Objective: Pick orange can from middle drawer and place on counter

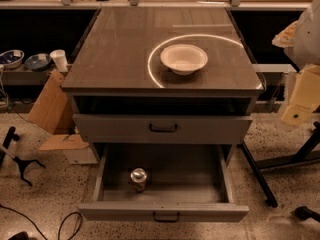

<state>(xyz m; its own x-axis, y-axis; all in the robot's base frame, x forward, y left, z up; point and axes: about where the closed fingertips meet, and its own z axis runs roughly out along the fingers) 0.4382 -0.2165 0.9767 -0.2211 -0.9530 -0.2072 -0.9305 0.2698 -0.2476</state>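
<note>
The orange can (138, 178) stands upright in the open middle drawer (165, 211), left of centre near its front wall, with its silver top facing up. The drawer is pulled out toward me, low on the cabinet. The counter (110, 49) is the dark glossy cabinet top above, showing a bright ring reflection. My gripper is partly in view. Only a pale rounded shape (307, 31) with yellowish tags shows at the right edge.
A white bowl (183, 58) sits on the counter right of centre. A shut drawer (162, 128) lies above the open one. A white paper cup (59, 60) and two bowls stand on a low shelf at left. Cardboard (50, 104) leans there. Black stand legs (257, 176) cross the floor at right.
</note>
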